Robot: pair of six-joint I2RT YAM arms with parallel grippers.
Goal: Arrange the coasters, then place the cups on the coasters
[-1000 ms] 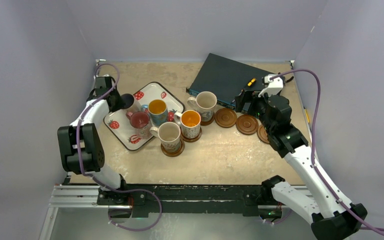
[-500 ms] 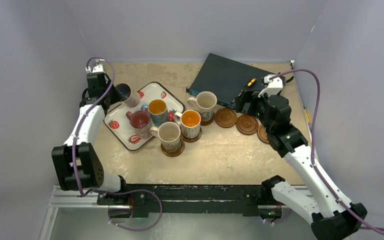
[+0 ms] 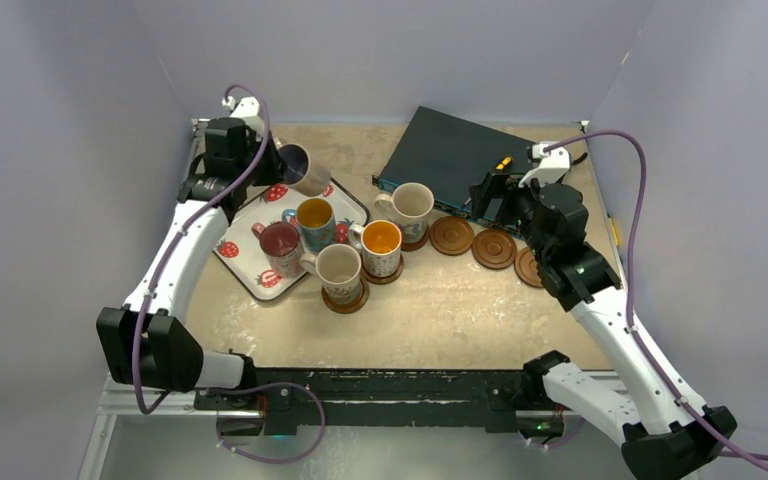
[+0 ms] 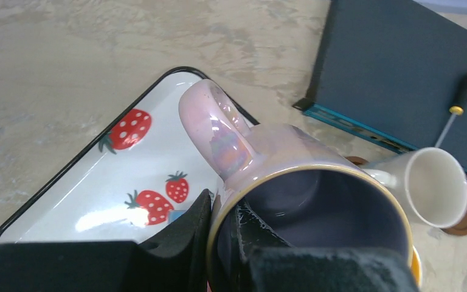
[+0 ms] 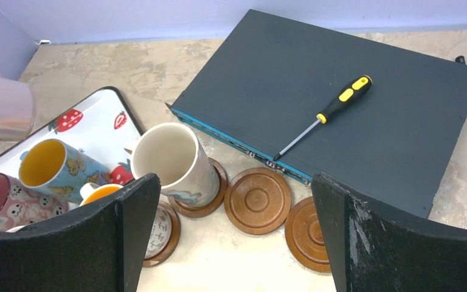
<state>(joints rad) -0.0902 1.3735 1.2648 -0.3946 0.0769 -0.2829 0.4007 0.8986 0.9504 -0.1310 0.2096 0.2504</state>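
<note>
The left arm's jaws are pinched almost closed on the rim of a glossy pink ceramic mug with a purple inside (image 4: 292,176). They hold it tilted in the air over the far corner of the white strawberry-print tray (image 3: 245,268), where a blue orange-lined mug (image 3: 315,221) and a dark-pink patterned mug (image 3: 280,243) stand. The right arm's jaws are spread wide and hold nothing, above three bare round dark-brown wooden coasters (image 3: 494,248) lying in a row on the tabletop (image 3: 440,310) beside a dark flat box (image 3: 450,155). To their left three more mugs (image 3: 381,245) each sit on a coaster.
</note>
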